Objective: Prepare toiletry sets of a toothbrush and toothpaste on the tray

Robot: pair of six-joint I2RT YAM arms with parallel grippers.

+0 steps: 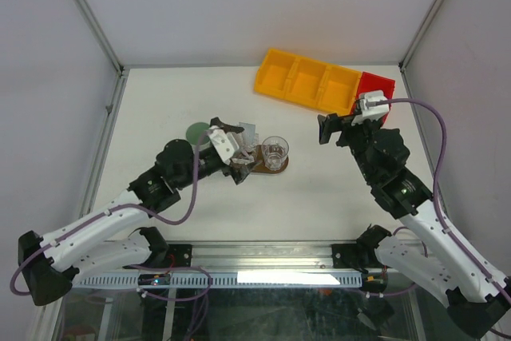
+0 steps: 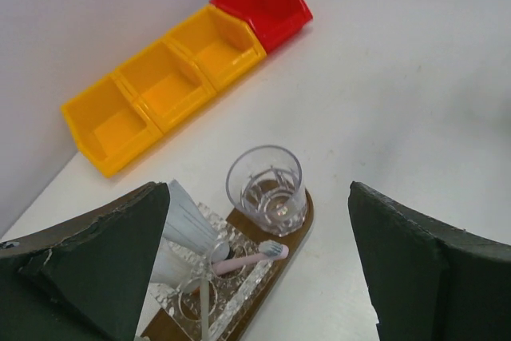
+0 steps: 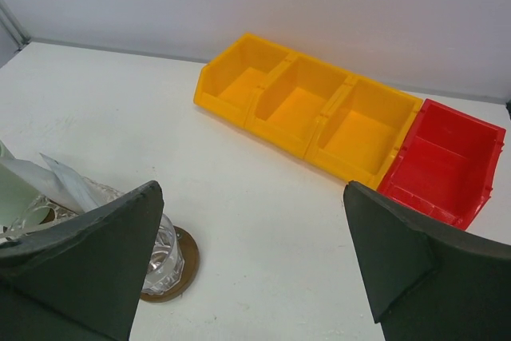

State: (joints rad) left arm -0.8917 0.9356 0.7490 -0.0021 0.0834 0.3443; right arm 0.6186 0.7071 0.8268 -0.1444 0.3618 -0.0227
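a white desk (image 1: 152, 101) between pale walls. a yellow divided bin (image 1: 307, 81) and a red bin (image 1: 375, 89) sit touching along the far edge, the red one nearest the far right corner. the dark wooden tray (image 2: 302, 225) lies near the desk's middle. an upright clear glass (image 2: 266, 185) stands at its right end. a pale toothbrush (image 2: 249, 256) rests on textured clear glassware (image 2: 239, 293), with a white tube (image 2: 190, 221) just beside. a mint-green cup (image 1: 196, 131) stands left of the tray. the left gripper (image 1: 238, 152) hovers over the tray, jaws wide apart, holding nothing. the right gripper (image 1: 335, 125) hangs near the red bin, jaws spread and empty.
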